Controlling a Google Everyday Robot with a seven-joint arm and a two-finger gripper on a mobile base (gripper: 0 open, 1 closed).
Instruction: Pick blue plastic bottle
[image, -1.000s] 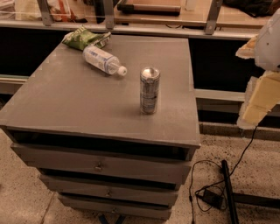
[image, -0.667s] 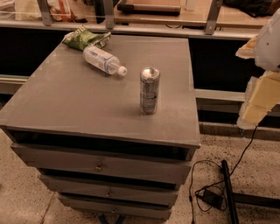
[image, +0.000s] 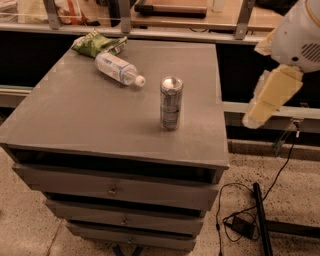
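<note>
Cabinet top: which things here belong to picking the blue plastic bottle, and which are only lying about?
For the job:
blue plastic bottle, lying on its side at the back left;
tool, in the air to the right of the cabinet.

Only lying about:
silver can, upright near the middle;
green snack bag, back left corner, beside the bottle.

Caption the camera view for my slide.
Gripper hangs right of the cabinet; blue plastic bottle lies on it beside the snack bag, can upright nearer.
</note>
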